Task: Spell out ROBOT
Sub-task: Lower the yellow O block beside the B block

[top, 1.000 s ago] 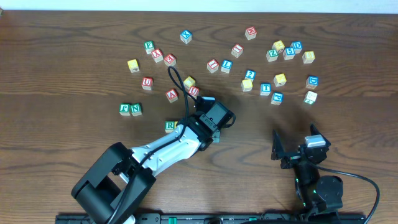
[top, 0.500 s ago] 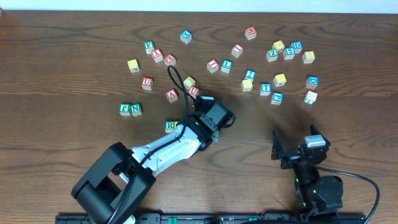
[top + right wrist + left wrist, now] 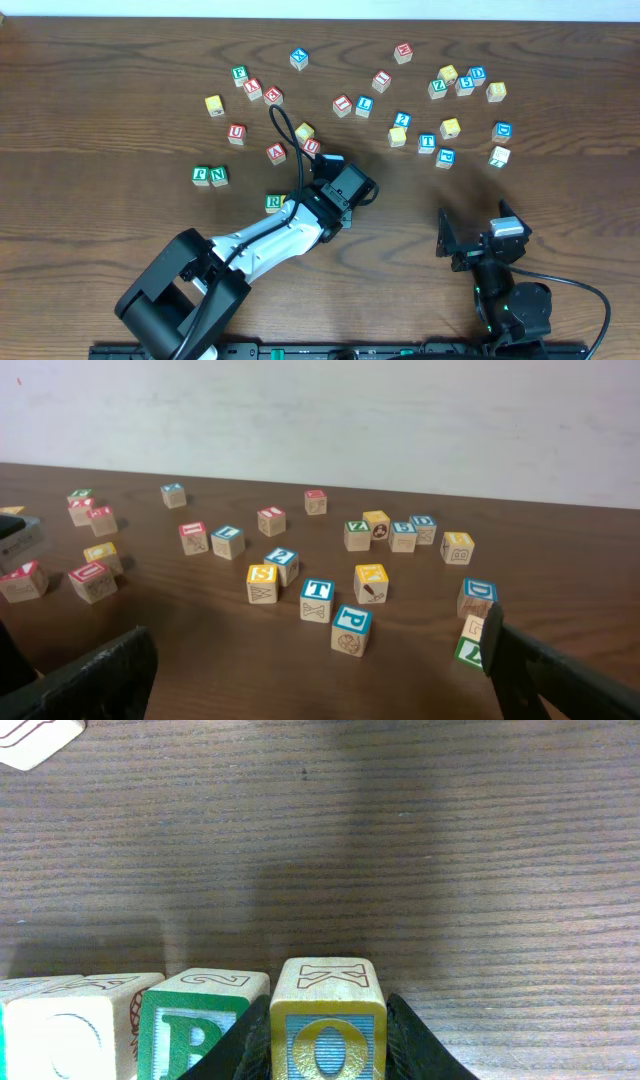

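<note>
In the left wrist view my left gripper [image 3: 326, 1055] is shut on a yellow block with a blue-backed O [image 3: 326, 1020], which rests on the table. To its left in the same row stand a green B block [image 3: 195, 1030] and a cream block [image 3: 60, 1035]. From overhead the left gripper [image 3: 325, 208] covers most of this row, and only a green R block [image 3: 275, 203] shows at its left end. A blue T block [image 3: 427, 142] [image 3: 317, 598] sits among the loose blocks. My right gripper [image 3: 476, 232] [image 3: 320, 680] is open and empty at the front right.
Loose letter blocks are scattered across the far half of the table [image 3: 120, 100]. Green F and N blocks [image 3: 210, 176] lie at the left. Red U [image 3: 236, 131] and A [image 3: 277, 153] blocks lie near the left arm. A blue P block [image 3: 351, 628] lies close ahead of the right gripper.
</note>
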Motion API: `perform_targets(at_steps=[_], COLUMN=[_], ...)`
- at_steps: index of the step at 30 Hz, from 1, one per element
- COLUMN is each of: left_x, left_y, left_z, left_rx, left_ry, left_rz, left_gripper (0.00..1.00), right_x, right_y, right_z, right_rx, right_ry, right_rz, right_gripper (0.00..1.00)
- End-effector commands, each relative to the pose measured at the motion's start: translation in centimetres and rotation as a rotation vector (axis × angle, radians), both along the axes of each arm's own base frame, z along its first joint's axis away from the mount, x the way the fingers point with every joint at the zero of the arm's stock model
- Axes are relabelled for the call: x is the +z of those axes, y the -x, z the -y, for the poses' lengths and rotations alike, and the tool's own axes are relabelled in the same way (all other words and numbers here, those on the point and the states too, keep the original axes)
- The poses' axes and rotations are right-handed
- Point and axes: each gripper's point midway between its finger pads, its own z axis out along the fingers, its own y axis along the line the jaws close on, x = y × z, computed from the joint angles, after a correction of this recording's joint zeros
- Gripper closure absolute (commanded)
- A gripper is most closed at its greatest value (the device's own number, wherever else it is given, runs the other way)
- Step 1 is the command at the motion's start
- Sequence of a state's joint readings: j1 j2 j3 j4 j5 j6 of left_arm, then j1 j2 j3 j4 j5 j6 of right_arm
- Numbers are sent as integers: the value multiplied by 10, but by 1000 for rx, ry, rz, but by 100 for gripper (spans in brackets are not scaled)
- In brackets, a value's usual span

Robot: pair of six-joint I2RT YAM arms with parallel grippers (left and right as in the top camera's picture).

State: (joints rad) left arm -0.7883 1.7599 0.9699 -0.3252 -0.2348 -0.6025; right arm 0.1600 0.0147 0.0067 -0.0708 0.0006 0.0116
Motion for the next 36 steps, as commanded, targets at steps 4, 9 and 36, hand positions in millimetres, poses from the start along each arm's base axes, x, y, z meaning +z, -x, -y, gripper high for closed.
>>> perform_targets(at_steps=[4, 9, 36], left_x=[-5, -4, -1], left_y=[2, 1, -5], left_z=[-7, -7, -11], left_rx=[10, 11, 47], left_ry=[-25, -23, -36], left_rz=[-1, 5, 38], left_gripper=[92, 93, 93], right_x=[-1, -2, -1], right_y=[0, 0, 0], right_z=[4, 4, 4], right_rx=[-18, -18, -18], right_ry=[-8, -8, -8], right_rz=[-6, -6, -6], right_gripper=[1, 1, 1])
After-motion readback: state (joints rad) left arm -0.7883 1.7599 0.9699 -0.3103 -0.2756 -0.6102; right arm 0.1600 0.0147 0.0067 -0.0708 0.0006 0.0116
